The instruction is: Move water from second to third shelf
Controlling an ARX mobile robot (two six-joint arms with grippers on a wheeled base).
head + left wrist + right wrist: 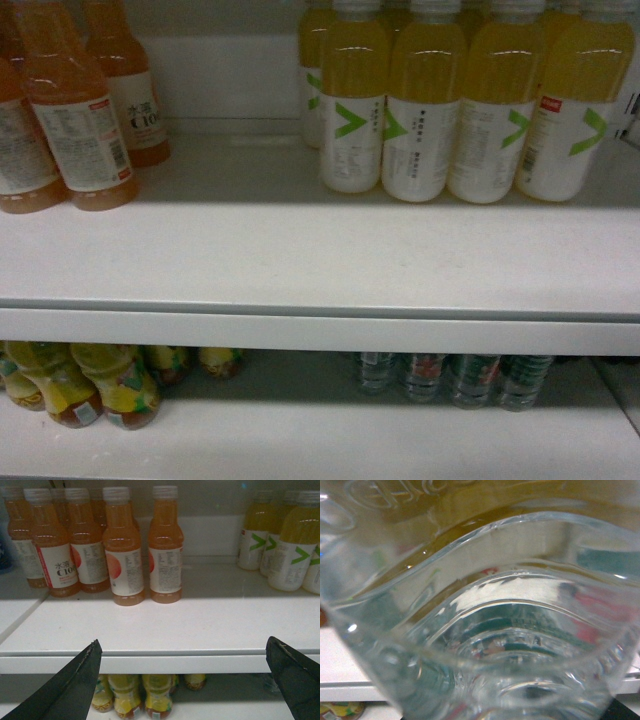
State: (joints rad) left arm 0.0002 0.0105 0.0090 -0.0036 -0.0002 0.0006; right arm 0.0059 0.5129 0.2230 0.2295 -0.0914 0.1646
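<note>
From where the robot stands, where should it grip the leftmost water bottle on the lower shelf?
Take the leftmost water bottle by its body, probably from the front: the shelf board hides its top and another bottle crowds its right side.

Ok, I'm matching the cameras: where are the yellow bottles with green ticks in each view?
Head: yellow bottles upper right, on the upper shelf.
Left wrist: far upper right, same shelf.
Right wrist: not made out; a water bottle fills the picture.
Shared landmark: the white shelf edge.
</note>
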